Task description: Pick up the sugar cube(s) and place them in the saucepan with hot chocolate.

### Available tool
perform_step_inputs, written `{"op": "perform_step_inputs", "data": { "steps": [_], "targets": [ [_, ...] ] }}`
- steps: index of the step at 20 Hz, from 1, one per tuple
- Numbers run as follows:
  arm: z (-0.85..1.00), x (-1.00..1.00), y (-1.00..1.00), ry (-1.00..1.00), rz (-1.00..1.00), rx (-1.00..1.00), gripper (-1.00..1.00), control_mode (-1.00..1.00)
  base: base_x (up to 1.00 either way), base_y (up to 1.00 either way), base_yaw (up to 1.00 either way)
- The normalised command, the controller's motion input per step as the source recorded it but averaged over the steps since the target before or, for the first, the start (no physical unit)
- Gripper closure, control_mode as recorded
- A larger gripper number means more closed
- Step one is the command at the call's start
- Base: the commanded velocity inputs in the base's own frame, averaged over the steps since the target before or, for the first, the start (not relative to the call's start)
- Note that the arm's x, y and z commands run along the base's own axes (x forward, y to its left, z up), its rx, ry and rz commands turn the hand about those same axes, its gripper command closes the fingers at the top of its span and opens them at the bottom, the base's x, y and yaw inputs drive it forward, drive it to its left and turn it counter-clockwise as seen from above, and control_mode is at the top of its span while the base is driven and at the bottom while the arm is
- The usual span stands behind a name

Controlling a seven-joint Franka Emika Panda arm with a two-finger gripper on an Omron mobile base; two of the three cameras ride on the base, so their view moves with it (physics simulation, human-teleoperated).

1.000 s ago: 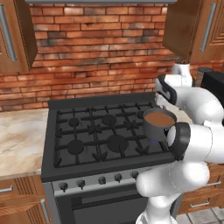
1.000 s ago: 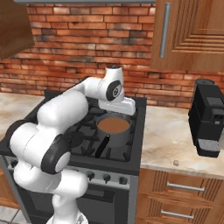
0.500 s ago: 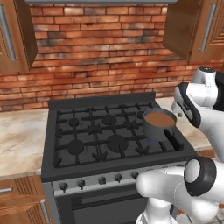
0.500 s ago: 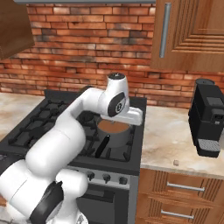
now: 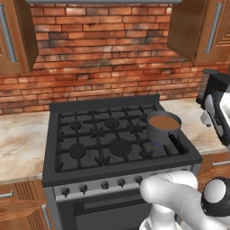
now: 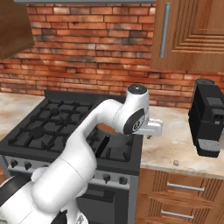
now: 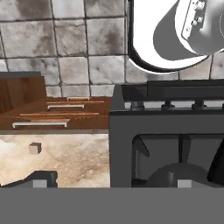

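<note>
Saucepan on the stove's front right burner, brown liquid inside, black handle pointing toward the stove front. In the right base view, pan mostly hidden behind the arm, handle showing. Sugar cube on the counter right of the stove, near the front edge, well apart from the pan; in the hand view, cube on marbled counter left of the stove. Coffee machine at the counter's far right. Gripper beside the stove's right edge, above the counter; jaw opening: cannot tell.
</note>
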Motion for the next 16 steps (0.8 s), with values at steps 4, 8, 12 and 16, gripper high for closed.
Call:
{"op": "perform_step_inputs", "data": {
  "steps": [4, 8, 12, 16],
  "targets": [
    [-0.03, -0.03, -0.83, 0.03, 0.03, 0.0, -1.0, -1.0, 0.0, 0.0, 0.0],
    [-0.07, 0.01, -0.8, 0.08, 0.0, 0.0, -1.0, -1.0, 0.0, 0.0, 0.0],
    [-0.05, 0.0, -0.61, 0.05, 0.0, 0.0, -1.0, -1.0, 0.0, 0.0, 0.0],
    [-0.13, 0.11, -0.45, 0.04, 0.0, 0.0, -1.0, -1.0, 0.0, 0.0, 0.0]
  ]
}}
